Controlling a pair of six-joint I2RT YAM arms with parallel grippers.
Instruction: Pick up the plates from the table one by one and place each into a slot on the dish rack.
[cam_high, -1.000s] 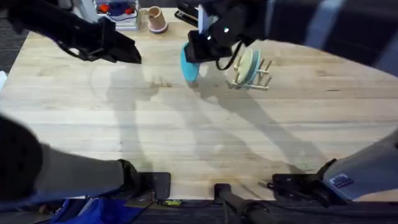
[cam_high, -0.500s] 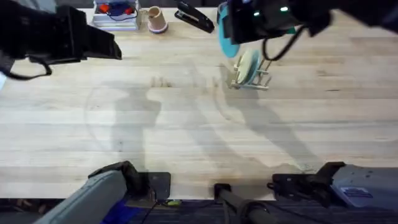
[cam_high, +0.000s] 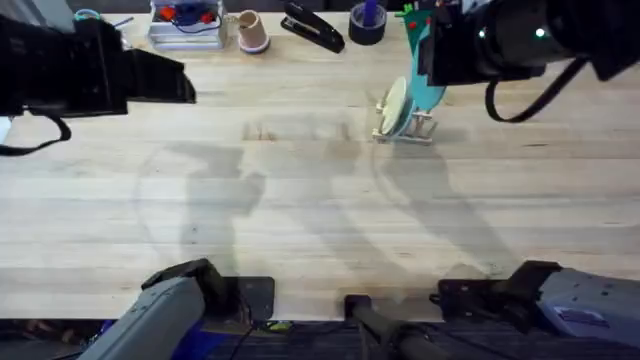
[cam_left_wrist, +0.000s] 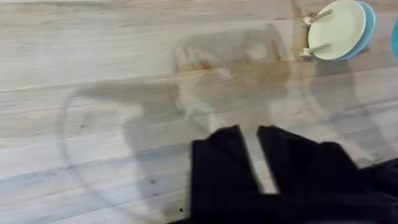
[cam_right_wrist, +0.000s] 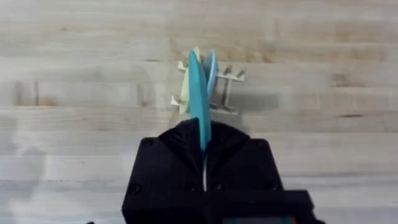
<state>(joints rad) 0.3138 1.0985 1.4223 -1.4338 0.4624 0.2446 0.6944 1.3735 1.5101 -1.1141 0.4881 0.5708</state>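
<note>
Overhead, stapler (cam_high: 314, 27) and cup (cam_high: 252, 32) edge the table (cam_high: 300, 200).

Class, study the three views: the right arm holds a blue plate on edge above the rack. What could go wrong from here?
1. The blue plate is pinched at its rim only by the right gripper; it might twist or slip.
2. The rack already holds a cream plate and another blue one, so the held plate could strike them or a peg instead of entering a free slot.
3. The rack looks light; a bump may tip it.
</note>
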